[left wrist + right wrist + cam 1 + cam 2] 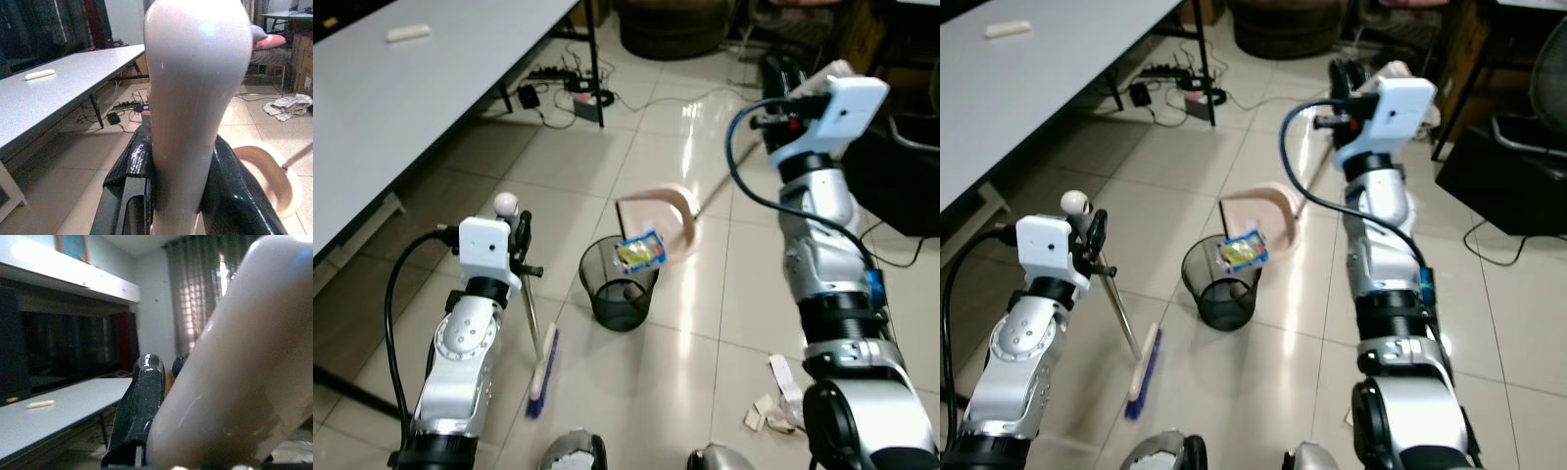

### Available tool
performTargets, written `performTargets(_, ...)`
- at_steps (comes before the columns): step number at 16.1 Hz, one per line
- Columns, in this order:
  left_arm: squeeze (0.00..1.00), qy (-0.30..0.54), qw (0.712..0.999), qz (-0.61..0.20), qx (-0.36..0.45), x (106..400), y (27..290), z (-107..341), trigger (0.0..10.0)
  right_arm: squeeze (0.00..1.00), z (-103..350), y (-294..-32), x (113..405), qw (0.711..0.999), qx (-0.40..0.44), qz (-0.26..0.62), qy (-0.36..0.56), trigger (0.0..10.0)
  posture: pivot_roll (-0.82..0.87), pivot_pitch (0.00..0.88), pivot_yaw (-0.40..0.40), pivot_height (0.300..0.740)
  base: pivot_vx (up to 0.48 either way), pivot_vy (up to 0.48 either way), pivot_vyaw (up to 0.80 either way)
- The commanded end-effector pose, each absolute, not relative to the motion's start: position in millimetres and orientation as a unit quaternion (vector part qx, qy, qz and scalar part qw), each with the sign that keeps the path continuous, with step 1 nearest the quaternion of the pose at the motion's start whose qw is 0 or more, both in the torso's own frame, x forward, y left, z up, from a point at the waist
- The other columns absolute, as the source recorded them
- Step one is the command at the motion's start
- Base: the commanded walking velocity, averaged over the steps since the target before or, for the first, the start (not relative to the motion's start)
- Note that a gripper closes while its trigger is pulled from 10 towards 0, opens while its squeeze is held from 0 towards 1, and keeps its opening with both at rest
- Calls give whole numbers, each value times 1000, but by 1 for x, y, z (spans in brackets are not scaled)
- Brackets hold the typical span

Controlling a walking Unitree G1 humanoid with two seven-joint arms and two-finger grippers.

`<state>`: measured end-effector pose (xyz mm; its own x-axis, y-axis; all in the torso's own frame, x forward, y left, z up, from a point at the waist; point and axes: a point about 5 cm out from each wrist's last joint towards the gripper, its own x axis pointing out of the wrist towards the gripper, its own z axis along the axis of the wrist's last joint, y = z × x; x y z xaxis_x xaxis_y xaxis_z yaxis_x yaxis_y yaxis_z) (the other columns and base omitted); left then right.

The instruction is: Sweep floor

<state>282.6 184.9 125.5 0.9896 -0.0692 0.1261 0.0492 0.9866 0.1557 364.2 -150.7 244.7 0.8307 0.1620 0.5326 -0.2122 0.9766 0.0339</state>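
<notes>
On the tiled floor ahead of the robot stands a black mesh wastebasket (620, 284), and tipped over its far rim is a pink dustpan (658, 220), from whose mouth a yellow-and-blue wrapper (639, 252) is sliding into the bin. The right gripper (783, 80) is clamped on the upper end of the dustpan handle (720, 188), which runs as one long slant from the pan up and away to the far right. The left gripper (521, 240) has its fingers closed around the broom (530, 328) just under its rounded white knob; the shaft leans down towards the robot, bristle head resting on the floor near and left of the basket, long axis roughly near-to-far. To empty the pan well, I judge the handle should be raised further so the pan mouth points steeply down, kept squarely above the basket opening, and given time to drain. Paper scraps (775, 401) by the robot's right foot remain to be swept.
</notes>
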Motion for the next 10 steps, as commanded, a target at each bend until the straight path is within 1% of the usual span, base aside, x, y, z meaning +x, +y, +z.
performTargets(1,0,-82,993,-31,84,283,185,134,10000,0,263,-143,363,941,29,116,-317,10000,62,108,55,740,0,0,0)
performTargets(2,0,-82,993,-31,84,283,185,134,10000,0,262,-143,363,941,28,118,-317,10000,62,108,55,740,0,0,0)
performTargets(4,0,-82,992,-31,85,283,186,135,10000,0,262,-125,364,931,-15,161,-327,10000,63,111,59,740,0,0,0)
performTargets(6,0,-82,992,-32,85,284,186,135,10000,0,261,-114,361,921,-51,195,-333,10000,60,111,60,740,0,0,0)
performTargets(10,0,-82,992,-33,85,285,184,135,10000,0,254,-97,355,902,-97,241,-344,10000,60,108,61,740,0,0,0)
